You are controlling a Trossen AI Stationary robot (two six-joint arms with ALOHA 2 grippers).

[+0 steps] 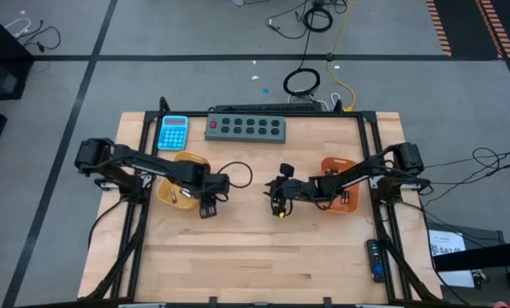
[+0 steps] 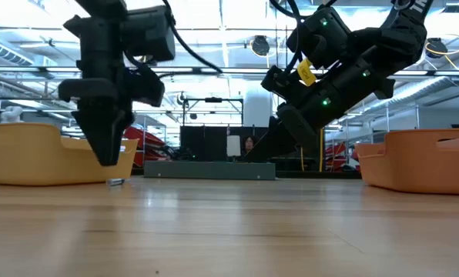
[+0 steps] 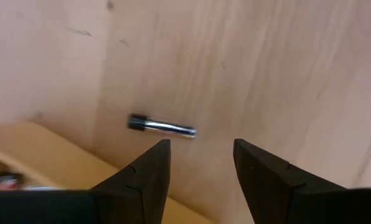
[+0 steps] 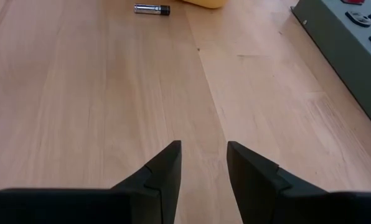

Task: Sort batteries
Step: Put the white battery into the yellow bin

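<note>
bare wood between yellow tray and orange tray; lone battery beside yellow tray.

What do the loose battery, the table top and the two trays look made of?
Battery: shiny metal-look casing with a dark end, glints. Table top: pale wood planks, grain and seams visible, light sheen. Yellow tray and orange tray: probably moulded plastic, smooth and matte.

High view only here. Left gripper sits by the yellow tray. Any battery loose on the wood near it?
Observer: Yes. One slim silvery cylindrical battery with a dark cap lies flat on the wooden table, just ahead of the left gripper and beside the yellow plastic tray.
Operator: Gripped?
Observer: No. Its fingers are open, with nothing between them.
Operator: Right gripper?
Observer: The right gripper is also open and empty, over bare wood.
</note>
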